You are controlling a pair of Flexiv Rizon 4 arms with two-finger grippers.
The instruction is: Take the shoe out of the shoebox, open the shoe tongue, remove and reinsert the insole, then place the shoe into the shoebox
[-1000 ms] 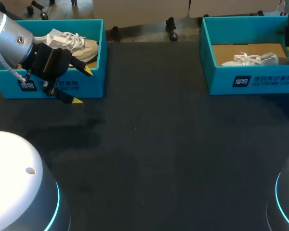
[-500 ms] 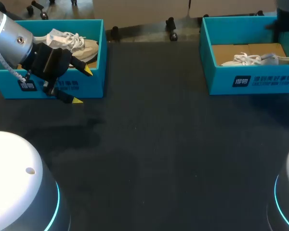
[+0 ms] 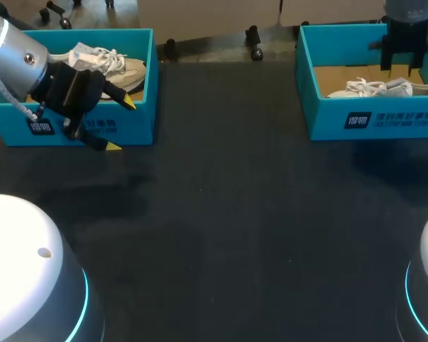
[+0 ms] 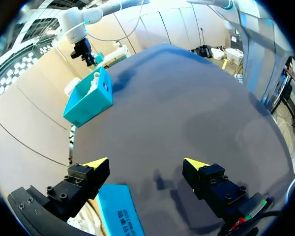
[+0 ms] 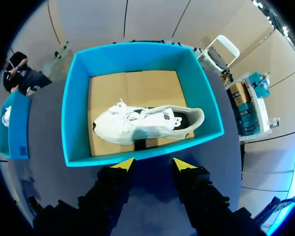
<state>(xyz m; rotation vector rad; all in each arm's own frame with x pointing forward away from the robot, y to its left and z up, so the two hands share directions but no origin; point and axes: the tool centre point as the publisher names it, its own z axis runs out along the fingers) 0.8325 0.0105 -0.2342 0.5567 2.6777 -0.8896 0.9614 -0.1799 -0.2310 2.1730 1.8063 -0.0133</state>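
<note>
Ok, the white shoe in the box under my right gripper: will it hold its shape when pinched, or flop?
Probably light: the shoe is a low sneaker. Its fabric upper likely squashes under a pinch, while the sole should stay stiffer. The loose laces may trail and snag the shoebox wall.

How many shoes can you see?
2. One shoe lies in the left box, partly behind the left arm. The other shoe lies in the right box. The arm may hide more.
</note>
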